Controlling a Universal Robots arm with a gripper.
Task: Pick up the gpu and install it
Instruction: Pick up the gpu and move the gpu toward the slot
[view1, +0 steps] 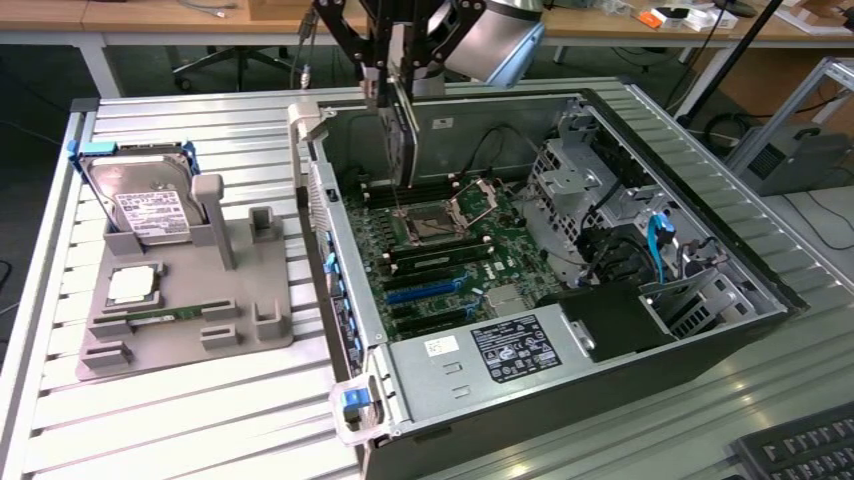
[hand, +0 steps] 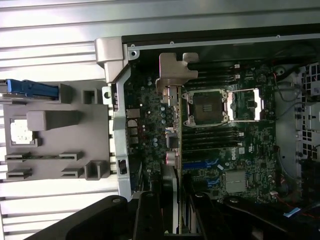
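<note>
One gripper (view1: 388, 82) hangs over the open computer case (view1: 747, 290), and its two dark fingers (hand: 150, 215) press on opposite faces of the graphics card (view1: 398, 140), so the hand is clamped on the card and carries it. The card hangs straight down from the fingers, upright and seen edge-on, thin and dark, reaching from the fingertips toward the motherboard (view1: 454, 260) underneath. Whether its lower edge touches the board cannot be told. In the wrist view the graphics card (hand: 172, 145) runs away from the gripper (hand: 172, 205) as a narrow line, and its silvery bracket (hand: 175, 70) sits at the end farthest from the fingers, with a bent tab on top. The processor socket (hand: 207, 107) lies on the board just beside that bracket end, below the hand, and dark memory slots (hand: 215, 75) run beyond it. A blue slot (hand: 200, 164) lies on the board close beside the card's edge. A boxy power supply (view1: 514, 345) with a label sits in the case well apart from the gripper. Outside the case, far from the hand toward the exterior view's left, a grey tray (view1: 174, 330) rests on the slatted table (view1: 200, 430); it holds a hard drive (view1: 147, 205) standing upright and a slim memory stick (view1: 167, 316) lying flat.
</note>
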